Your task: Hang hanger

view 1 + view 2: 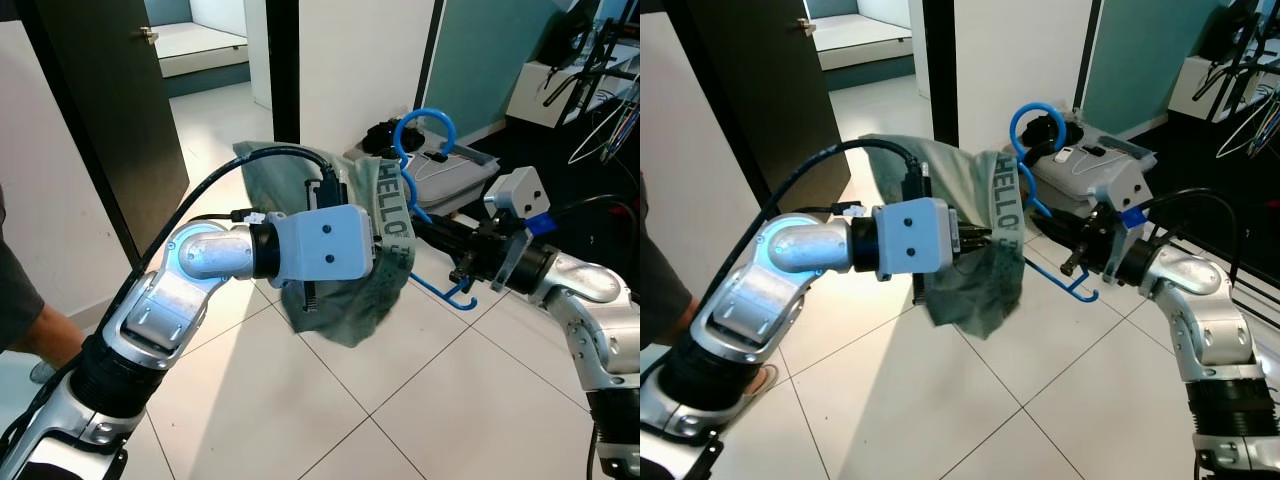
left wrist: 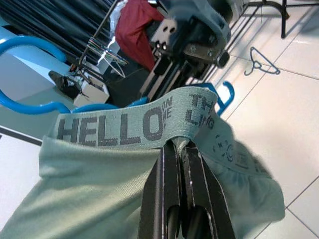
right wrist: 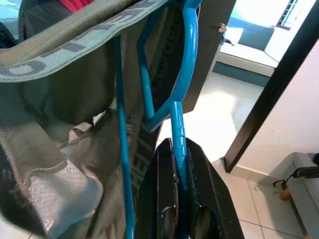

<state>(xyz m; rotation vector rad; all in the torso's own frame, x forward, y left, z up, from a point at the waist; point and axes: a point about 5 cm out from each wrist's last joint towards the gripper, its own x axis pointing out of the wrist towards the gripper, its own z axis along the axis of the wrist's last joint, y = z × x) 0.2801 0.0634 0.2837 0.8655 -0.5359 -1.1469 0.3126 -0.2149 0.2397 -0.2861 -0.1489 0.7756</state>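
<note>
Tiled floor [image 1: 420, 400]; dark door [image 1: 110, 110] behind

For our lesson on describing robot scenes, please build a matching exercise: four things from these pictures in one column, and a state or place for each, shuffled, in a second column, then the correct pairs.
Column one:
1. left gripper
2. right gripper
3. blue hanger
4. grey-green garment

Column two:
A. draped over the hanger, printed HELLO
B. shut on the blue bar
C. pinching the lettered waistband
D. held up between both arms, above the tiled floor

Pairs: 1-C, 2-B, 3-D, 4-A
</note>
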